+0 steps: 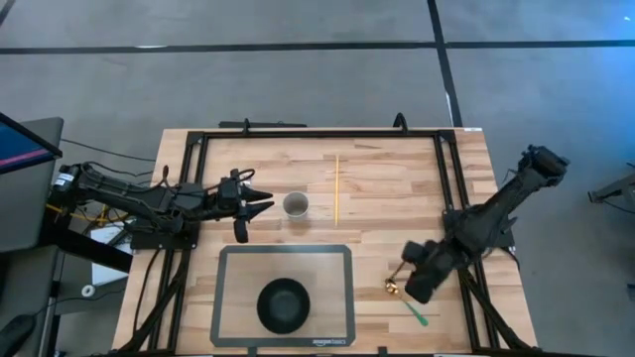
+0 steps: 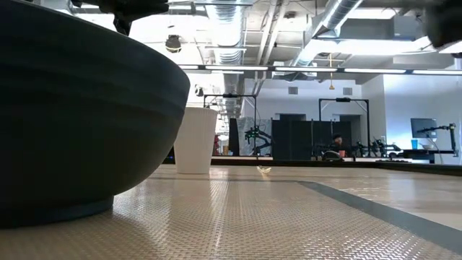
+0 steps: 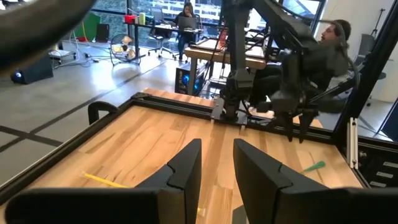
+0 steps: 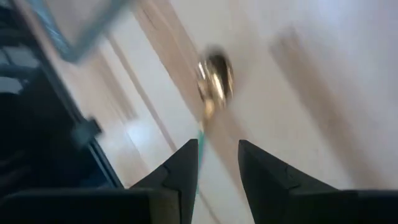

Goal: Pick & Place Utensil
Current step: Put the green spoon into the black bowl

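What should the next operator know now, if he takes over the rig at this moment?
Left gripper: open, holds nothing, waits beside the cup.
Right gripper: jaws open, holds nothing, over the table's right front part, next to the gold spoon.
Green-handled, the spoon lies on the wood. Yellow stick lies right of the cup.
Bowl sits on the tray; nothing shows in it.
Done: no utensil placed yet.
Left: grasp the spoon, probably the first target, and place it.
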### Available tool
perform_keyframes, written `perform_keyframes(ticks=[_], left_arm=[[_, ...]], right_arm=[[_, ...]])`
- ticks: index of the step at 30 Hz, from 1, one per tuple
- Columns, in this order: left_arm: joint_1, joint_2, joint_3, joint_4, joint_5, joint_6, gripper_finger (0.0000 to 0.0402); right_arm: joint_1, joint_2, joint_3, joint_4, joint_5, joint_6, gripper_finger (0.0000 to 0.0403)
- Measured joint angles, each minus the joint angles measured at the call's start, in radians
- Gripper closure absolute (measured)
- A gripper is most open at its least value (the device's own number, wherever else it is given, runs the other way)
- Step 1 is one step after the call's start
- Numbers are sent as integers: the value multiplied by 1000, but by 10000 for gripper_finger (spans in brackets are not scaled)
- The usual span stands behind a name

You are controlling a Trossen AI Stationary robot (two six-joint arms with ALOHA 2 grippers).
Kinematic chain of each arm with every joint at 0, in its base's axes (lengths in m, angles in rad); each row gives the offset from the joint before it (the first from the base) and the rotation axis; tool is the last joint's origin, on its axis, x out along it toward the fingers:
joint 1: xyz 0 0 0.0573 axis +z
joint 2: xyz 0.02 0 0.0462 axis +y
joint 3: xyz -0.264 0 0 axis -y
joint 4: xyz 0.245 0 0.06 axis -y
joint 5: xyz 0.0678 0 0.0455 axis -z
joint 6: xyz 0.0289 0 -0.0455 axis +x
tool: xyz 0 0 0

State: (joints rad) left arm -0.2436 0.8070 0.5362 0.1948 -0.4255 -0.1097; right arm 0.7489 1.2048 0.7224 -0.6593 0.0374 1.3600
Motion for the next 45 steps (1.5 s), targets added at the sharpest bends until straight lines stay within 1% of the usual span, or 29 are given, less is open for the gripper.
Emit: perform_keyframes(ticks=[2, 5, 10, 15, 19, 22, 29, 33, 36, 41, 43, 45], left_arm=[[0, 0, 0, 0, 0, 0, 308], [0, 0, 0, 1, 0, -3, 308], [0, 0, 0, 4, 0, -4, 308], [0, 0, 0, 9, 0, -2, 308], [0, 0, 0, 24, 0, 0, 308], [0, 0, 0, 34, 0, 0, 308], [0, 0, 1, 36, 0, 0, 308], [0, 0, 1, 35, 0, 0, 308], [0, 0, 1, 35, 0, 0, 308], [0, 0, 1, 34, 0, 0, 308], [0, 0, 1, 34, 0, 0, 308], [0, 0, 1, 34, 0, 0, 308]], right_arm=[[50, 32, -5, 15, 10, 96, 294], [100, 88, -5, 48, 53, 183, 294], [157, 211, -5, 160, 43, 249, 294], [180, 321, -4, 282, 41, 307, 294], [172, 393, 2, 309, 42, 310, 294], [173, 429, 17, 295, 46, 310, 294], [155, 432, 22, 290, 42, 317, 294], [141, 432, 22, 283, 37, 232, 296], [128, 438, 22, 280, 25, 183, 315], [106, 443, 23, 252, 28, 149, 386], [103, 443, 24, 250, 28, 118, 392], [99, 443, 24, 259, 28, 77, 387]])
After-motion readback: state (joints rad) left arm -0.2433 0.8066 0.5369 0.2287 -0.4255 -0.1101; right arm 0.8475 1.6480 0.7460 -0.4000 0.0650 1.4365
